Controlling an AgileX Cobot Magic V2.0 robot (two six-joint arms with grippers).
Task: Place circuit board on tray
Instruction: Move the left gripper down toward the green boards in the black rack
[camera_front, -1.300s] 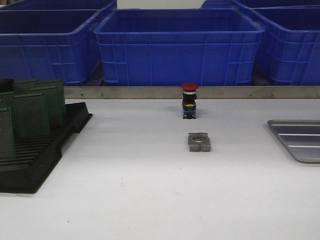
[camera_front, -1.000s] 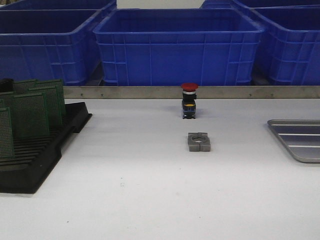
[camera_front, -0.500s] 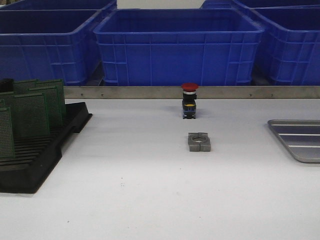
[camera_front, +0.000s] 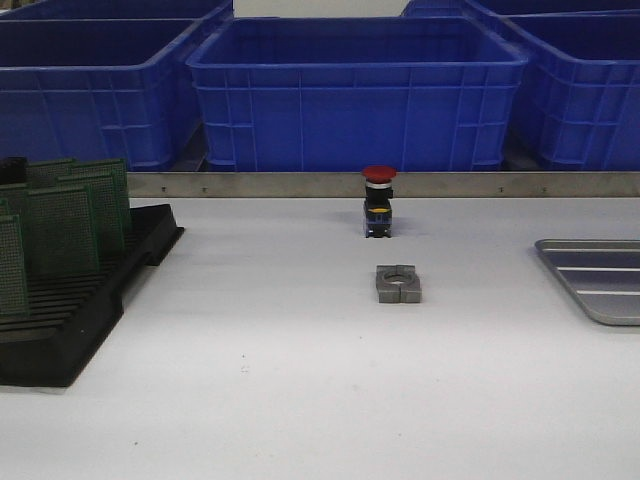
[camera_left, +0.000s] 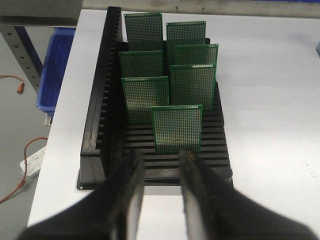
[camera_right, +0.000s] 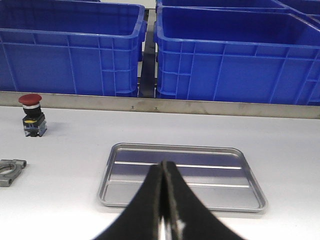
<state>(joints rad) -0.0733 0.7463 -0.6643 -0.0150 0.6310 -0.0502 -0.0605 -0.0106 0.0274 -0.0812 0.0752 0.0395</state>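
While boards (camera_left: 176, 129) stand upright in rack (camera_left: 95, 130), left hand (camera_left: 161, 161) hangs near them, parted, empty; right hand (camera_right: 164, 172) pinched closed, empty, above tray (camera_right: 240, 159).

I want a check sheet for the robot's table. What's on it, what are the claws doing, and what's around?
Surface: white table, no spills seen.
Job's things: green boards upright in black rack; tray empty.
Clutter: red button; grey clamp.
Grippers: left gripper open, facing the nearest board; right gripper shut, above the tray.
Cables: orange cable and power strip on floor.
Surroundings: blue crates behind a metal rail.
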